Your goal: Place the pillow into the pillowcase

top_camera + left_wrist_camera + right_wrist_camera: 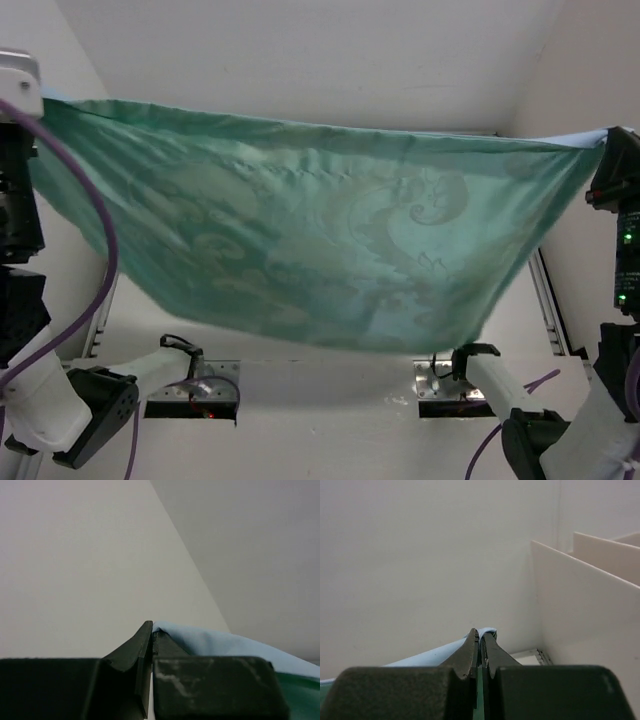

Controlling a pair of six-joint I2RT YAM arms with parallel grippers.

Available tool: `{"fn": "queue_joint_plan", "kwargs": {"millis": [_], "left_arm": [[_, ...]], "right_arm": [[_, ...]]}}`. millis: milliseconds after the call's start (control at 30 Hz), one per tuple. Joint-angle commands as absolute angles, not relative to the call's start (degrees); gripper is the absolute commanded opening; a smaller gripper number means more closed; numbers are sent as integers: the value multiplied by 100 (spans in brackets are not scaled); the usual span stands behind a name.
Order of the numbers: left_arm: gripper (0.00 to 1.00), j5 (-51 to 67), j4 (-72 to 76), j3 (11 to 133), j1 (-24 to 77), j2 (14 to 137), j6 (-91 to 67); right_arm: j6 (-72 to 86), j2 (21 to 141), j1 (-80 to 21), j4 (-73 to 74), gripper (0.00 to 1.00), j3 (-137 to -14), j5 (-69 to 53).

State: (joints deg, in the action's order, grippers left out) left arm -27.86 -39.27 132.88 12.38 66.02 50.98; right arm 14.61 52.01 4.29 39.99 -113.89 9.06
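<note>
The pillowcase (320, 240) hangs spread wide in the air across the top view, its sea-green floral face toward the camera and its lower edge sagging above the table. My left gripper (38, 102) is shut on its upper left corner. My right gripper (605, 145) is shut on its upper right corner. In the left wrist view the gripper (152, 630) pinches light blue pillowcase (225, 645) cloth at its fingertips. In the right wrist view the gripper (481, 635) clamps a fold of the pillowcase (435, 656), blue outside and green between the jaws. The pillow is hidden.
The white table (320, 385) lies below the hanging cloth, with both arm bases (190, 375) (470, 375) at its near edge. A metal rail (550, 300) runs along the right side. White partition walls (585, 605) stand to the right in the right wrist view.
</note>
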Motion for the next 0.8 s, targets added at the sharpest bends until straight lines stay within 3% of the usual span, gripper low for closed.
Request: {"fn": "queue_joint_plan", "kwargs": {"millis": [0, 167, 300, 433, 500, 533, 567, 600, 633, 667, 700, 767], "left_arm": [[0, -3129, -3823, 12772, 1195, 6627, 5335], [0, -2901, -4078, 10718, 1195, 6556, 5159], [0, -2392, -3255, 8835, 1090, 6995, 5282], [0, -2180, -1901, 8577, 581, 8337, 5300], [0, -2057, -2230, 9851, 213, 9891, 4863], [0, -2022, -2476, 10470, 72, 10532, 4565], [0, -1995, -3035, 11242, -34, 11782, 3892], [15, -2030, -3354, 12877, -340, 12395, 3572], [29, -2126, -3697, 13781, -395, 13071, 3394], [40, -2318, -4196, 14669, -422, 13652, 3279], [67, -2825, -4227, 15478, -422, 14415, 3244], [79, -3197, -3530, 14885, -431, 14398, 3322]], "right_arm": [[1195, 5344, 378, 4130, 0, -11023, 1582], [1722, 5291, 378, 3386, 0, -8810, 1205], [2065, 6325, 387, 2375, 0, -7648, 923], [2328, 8415, 413, 1479, 0, -8196, 879], [2469, 9939, 448, 1537, 0, -9004, 914], [2496, 10480, 448, 1877, 0, -10105, 1149], [2531, 11025, 448, 2159, 28, -10821, 1351], [2566, 11561, 457, 2501, 50, -11515, 1571], [2566, 12593, 466, 3149, 62, -13045, 1739], [2584, 13047, 483, 3408, 71, -13791, 1923], [2636, 13382, 527, 3593, 99, -14330, 1994], [2619, 13326, 545, 3447, 99, -14347, 1996]]}}
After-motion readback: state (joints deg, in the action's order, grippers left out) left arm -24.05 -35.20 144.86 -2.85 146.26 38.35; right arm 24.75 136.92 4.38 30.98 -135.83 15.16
